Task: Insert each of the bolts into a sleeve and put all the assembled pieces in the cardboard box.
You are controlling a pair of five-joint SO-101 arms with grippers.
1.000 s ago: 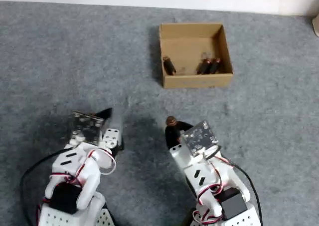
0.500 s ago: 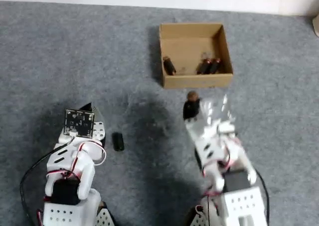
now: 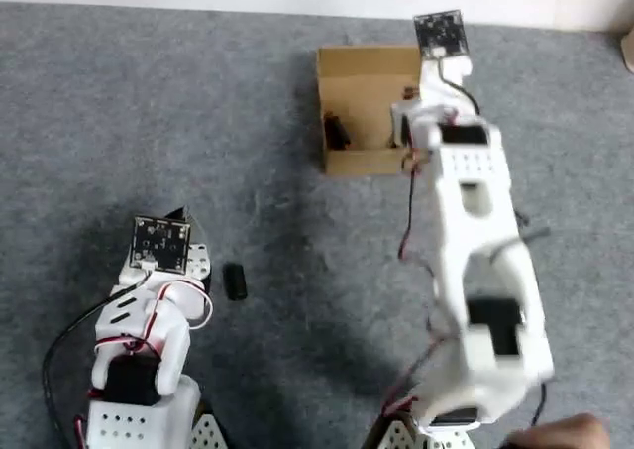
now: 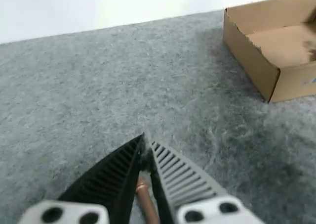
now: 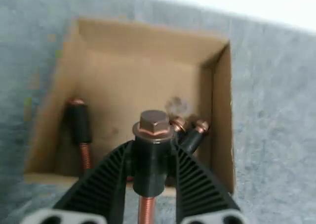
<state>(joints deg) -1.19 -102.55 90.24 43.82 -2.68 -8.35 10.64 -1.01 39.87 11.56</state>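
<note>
The held piece [image 5: 153, 152] — a black sleeve with a copper bolt through it, hex head up and shank showing below — sat clamped between the two ribbed fingers of the right gripper [image 5: 152, 157], hanging over the open box [image 5: 222, 125]. On the box floor under it lay three more pieces: a lone piece [image 5: 79, 125] against one wall, and a pair [image 5: 191, 131] close together by the opposite wall, just behind the held one. In the high view the box [image 3: 367, 82] stood at upper centre of the frame, and the right arm [image 3: 466, 191] stretched up from the lower right edge to cover its right half; the lone piece [image 3: 335, 130] showed at the box's left side. A loose sleeve [image 3: 234, 280] lay on the grey carpet [image 3: 297, 221] at lower left, just right of the left arm [image 3: 158, 310] and well apart from the box. The left gripper [image 4: 147, 145] had its fingers closed, tips meeting, with nothing held between them — it hung low over the carpet, with the box [image 4: 249, 61] farther off.
</note>
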